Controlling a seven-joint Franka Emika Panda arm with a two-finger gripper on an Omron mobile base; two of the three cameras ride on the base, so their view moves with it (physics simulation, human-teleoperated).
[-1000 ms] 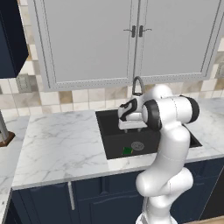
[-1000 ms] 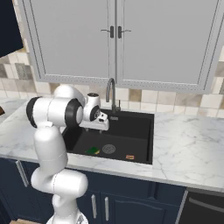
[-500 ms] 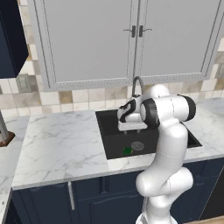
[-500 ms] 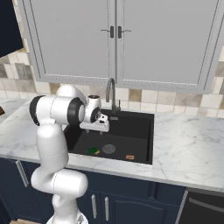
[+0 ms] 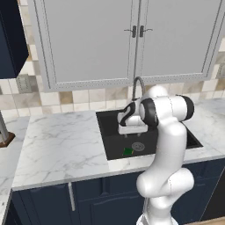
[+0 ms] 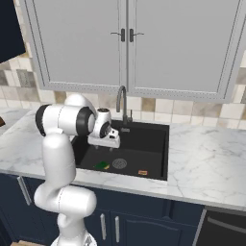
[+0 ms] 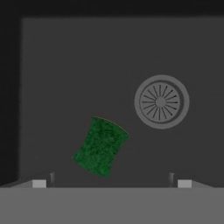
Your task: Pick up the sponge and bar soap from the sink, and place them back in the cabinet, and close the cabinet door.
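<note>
The green sponge (image 7: pixel 101 146) lies flat on the floor of the black sink (image 6: pixel 153 139), left of the round drain (image 7: pixel 161 101). From the base it shows near the sink's front wall (image 5: pixel 128 151) (image 6: pixel 101 166). The small orange bar soap (image 6: pixel 142 172) lies on the sink floor right of the drain. My gripper (image 7: pixel 111 183) hangs open over the sponge, pointing down, with nothing between its fingertips (image 7: pixel 39 183). The hand (image 5: pixel 131 132) (image 6: pixel 104 143) hovers above the basin's left half. A navy cabinet panel (image 5: pixel 11 39) shows at the upper left; whether it is box or cabinet door I cannot tell.
A curved dark tap (image 6: pixel 122 103) rises behind the sink, close to the hand. Light grey wall cabinets (image 5: pixel 136 39) hang above it. Marble counter (image 5: pixel 61 140) runs on both sides of the basin. A dark object (image 5: pixel 3 136) stands at the far left counter edge.
The hand has drifted slightly left and lower over the sink. Its jaws stay open and the sponge and soap have not moved.
</note>
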